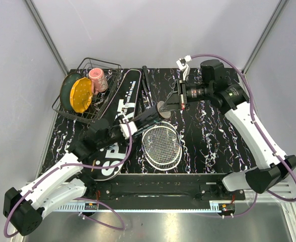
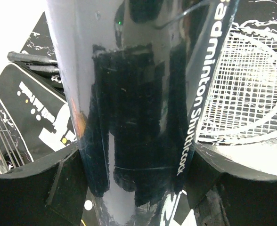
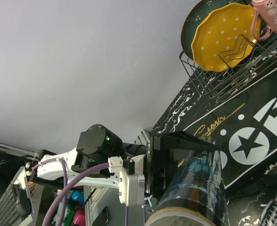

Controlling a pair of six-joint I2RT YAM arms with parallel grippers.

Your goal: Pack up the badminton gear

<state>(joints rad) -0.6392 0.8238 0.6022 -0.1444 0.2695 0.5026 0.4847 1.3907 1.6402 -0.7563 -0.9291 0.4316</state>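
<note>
White arm links (image 1: 248, 126) with black joints (image 1: 261, 179), looped purple cables (image 1: 213, 55) trailing alongside both

tube (image 2: 138, 117): glossy black skin, mirror-like reflections, fine scuffs, white print. left fingers (image 2: 30, 188): matt black plastic, slightly grainy. bag (image 1: 122, 101): matt black cloth, white print. racket head (image 1: 161, 146): white string mesh, thin smooth frame. tabletop (image 1: 208, 136): smooth black marble-look, white veins. basket (image 1: 103, 62): thin dark metal wire. yellow plate (image 3: 221, 37): smooth, glazed-looking.
</note>
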